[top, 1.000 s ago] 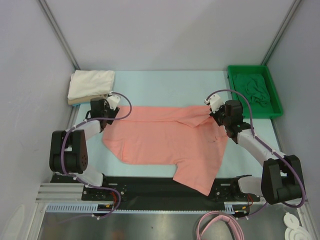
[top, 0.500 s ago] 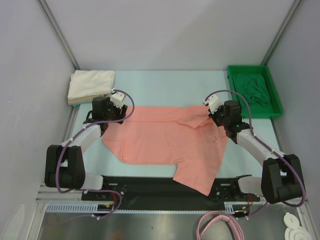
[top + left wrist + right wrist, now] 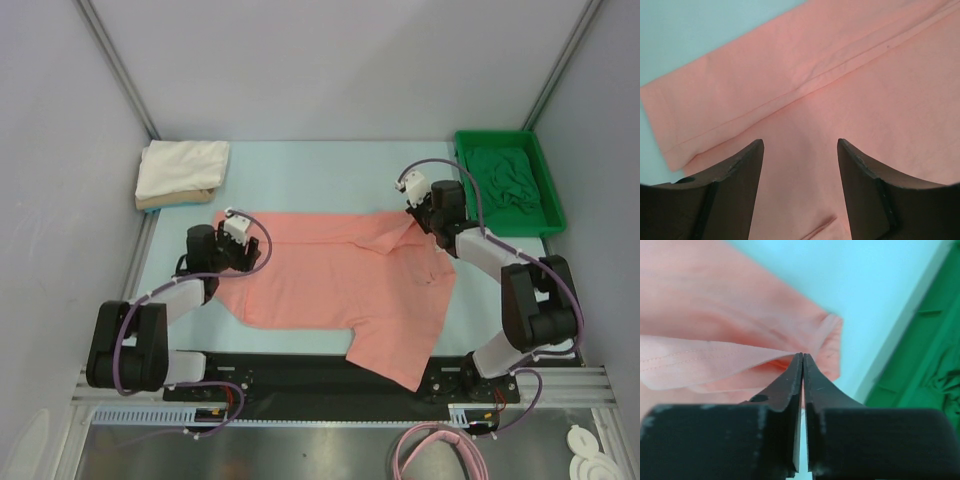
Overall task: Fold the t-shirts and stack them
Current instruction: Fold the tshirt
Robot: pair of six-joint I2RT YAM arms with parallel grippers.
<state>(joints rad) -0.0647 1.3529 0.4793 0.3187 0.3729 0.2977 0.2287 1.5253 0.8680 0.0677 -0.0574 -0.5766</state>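
Salmon-pink t-shirt [image 3: 340,290] lies under left gripper [image 3: 800,143]; right gripper [image 3: 802,356] pinches its edge

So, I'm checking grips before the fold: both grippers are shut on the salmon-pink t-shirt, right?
Not both. The left gripper stands open over the salmon-pink t-shirt and holds nothing, as the left wrist view shows. The right gripper is indeed shut on the shirt's edge.
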